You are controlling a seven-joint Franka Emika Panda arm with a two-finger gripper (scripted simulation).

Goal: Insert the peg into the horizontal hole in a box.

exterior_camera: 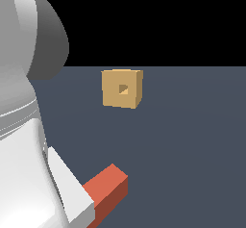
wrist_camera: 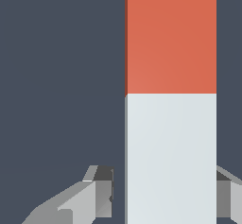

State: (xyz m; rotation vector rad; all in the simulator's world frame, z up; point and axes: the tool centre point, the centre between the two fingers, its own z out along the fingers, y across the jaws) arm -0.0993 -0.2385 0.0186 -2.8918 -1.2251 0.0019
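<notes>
Straddling the white half of the long square-sectioned red-orange and white peg (wrist_camera: 170, 124), the grey two-fingered gripper (wrist_camera: 164, 194) stands released: a dark gap shows between one finger (wrist_camera: 97, 190) and the peg's side, and the other finger looks just clear of it too, though the wrist view crops that side, so treat contact there as unsettled. Nothing is grasped yet.

In the exterior view the peg lies on the dark grey floor (exterior_camera: 192, 150) at about 7 o'clock from the frame's centre, its red-orange end pointing toward 1 o'clock. The small tan, wood-coloured cube of a box (exterior_camera: 122, 88) sits well apart, near 12 o'clock, with its small dark square horizontal hole (exterior_camera: 123, 89) facing roughly the camera.

Your step is the grasp. Centre the peg between the fingers before closing, so it does not twist. Keep your hold on the white half, leaving the red-orange end free to lead. Once lifted, you will likely need to swing that end square to the hole's face.
</notes>
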